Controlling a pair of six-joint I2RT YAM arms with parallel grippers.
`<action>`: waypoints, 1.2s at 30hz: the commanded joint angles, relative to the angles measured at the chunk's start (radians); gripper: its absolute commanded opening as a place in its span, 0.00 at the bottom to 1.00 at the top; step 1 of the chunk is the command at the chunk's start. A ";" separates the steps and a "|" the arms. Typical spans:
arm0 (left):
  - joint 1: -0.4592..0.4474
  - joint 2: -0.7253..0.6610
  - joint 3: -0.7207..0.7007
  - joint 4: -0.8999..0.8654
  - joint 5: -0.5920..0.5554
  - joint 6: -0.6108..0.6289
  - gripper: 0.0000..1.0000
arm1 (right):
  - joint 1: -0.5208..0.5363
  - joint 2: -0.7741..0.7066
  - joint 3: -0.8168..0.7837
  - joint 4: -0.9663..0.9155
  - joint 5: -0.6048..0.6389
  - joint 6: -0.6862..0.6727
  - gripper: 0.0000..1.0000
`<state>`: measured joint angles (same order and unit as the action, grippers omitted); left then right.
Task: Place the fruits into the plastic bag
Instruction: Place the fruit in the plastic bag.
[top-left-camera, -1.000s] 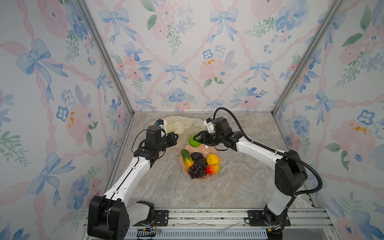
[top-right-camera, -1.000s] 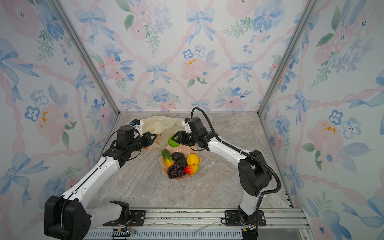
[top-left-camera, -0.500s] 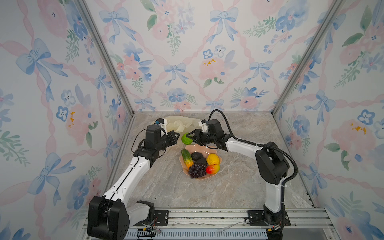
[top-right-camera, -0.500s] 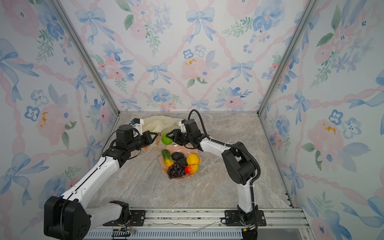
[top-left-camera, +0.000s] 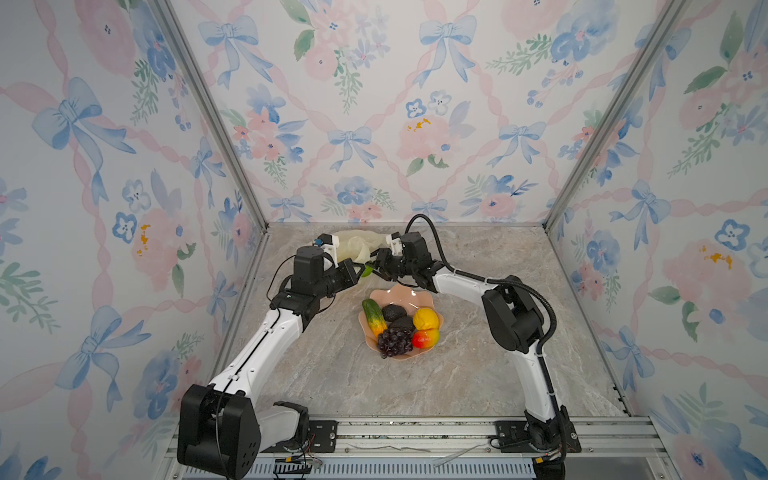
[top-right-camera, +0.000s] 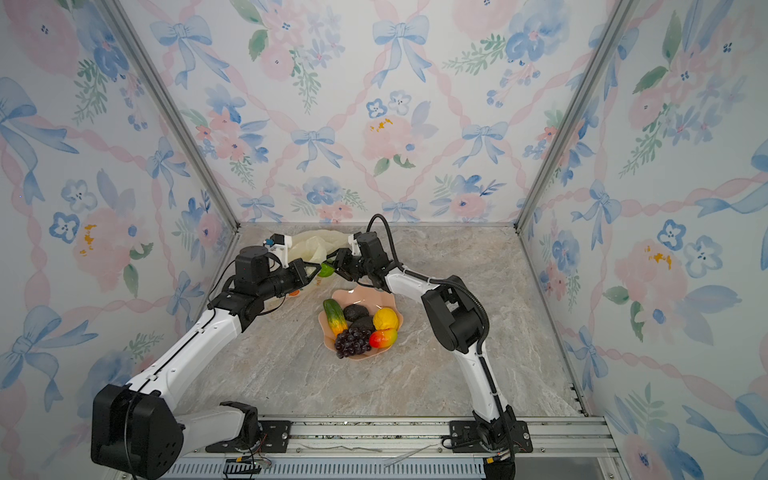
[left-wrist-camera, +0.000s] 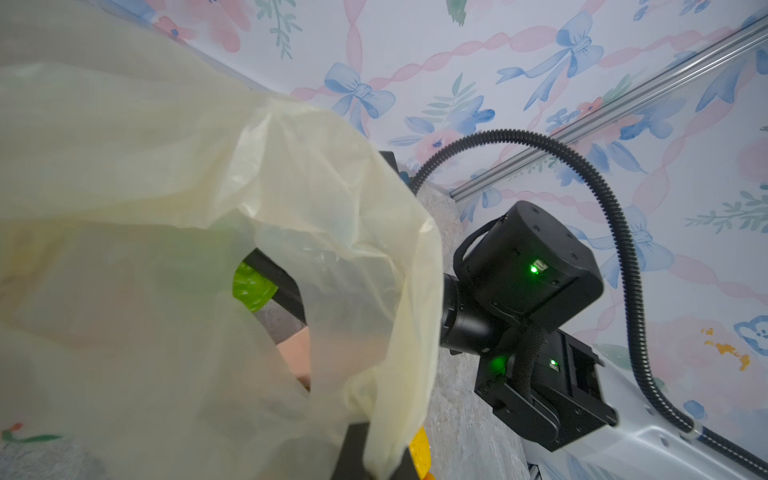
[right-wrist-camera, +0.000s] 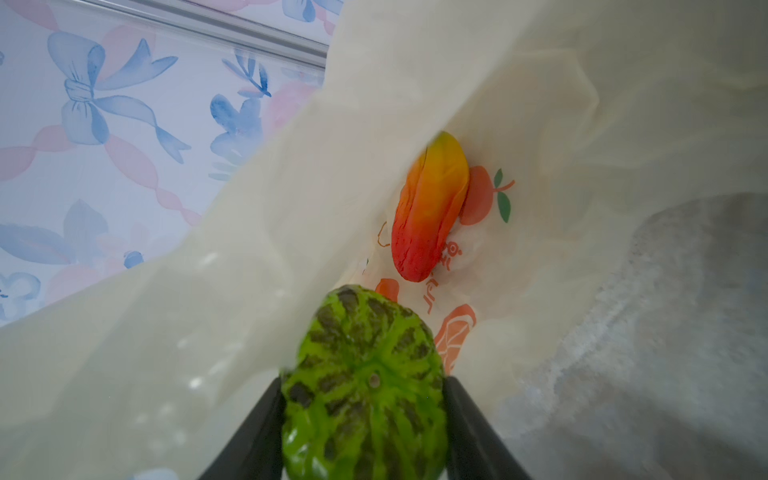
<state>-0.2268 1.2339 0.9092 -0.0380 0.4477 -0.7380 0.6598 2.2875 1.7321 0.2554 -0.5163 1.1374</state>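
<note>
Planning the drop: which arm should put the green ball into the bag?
Right: the right gripper holds the bumpy green ball at the mouth of the plastic bag; the left gripper is shut on its edge.

Mouth of the plastic bag (right-wrist-camera: 582, 83) stands open ahead of the bumpy green ball (right-wrist-camera: 365, 386); a mango (right-wrist-camera: 428, 208) lies inside, film crowding one side.

Three walls (top-left-camera: 374, 124) are papered with blue bows, pink ribbons and flowers. The corners are marked by metal posts (top-left-camera: 217, 124). The floor (top-left-camera: 415, 386) is finished in a beige-grey marble pattern, and a metal rail (top-left-camera: 415, 432) is fixed along its near edge. Everything is evenly, softly lit.
</note>
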 joint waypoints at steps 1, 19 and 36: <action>-0.006 0.015 0.030 0.017 0.035 -0.008 0.00 | 0.015 0.054 0.085 -0.002 0.001 0.019 0.37; -0.009 0.022 0.037 0.044 0.079 -0.001 0.00 | 0.070 0.278 0.427 -0.216 0.061 0.021 0.41; -0.009 0.017 0.024 0.089 0.099 -0.005 0.00 | 0.081 0.371 0.580 -0.345 0.107 0.039 0.55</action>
<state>-0.2295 1.2541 0.9279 0.0219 0.5232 -0.7380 0.7307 2.6266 2.2555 -0.0460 -0.4290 1.1717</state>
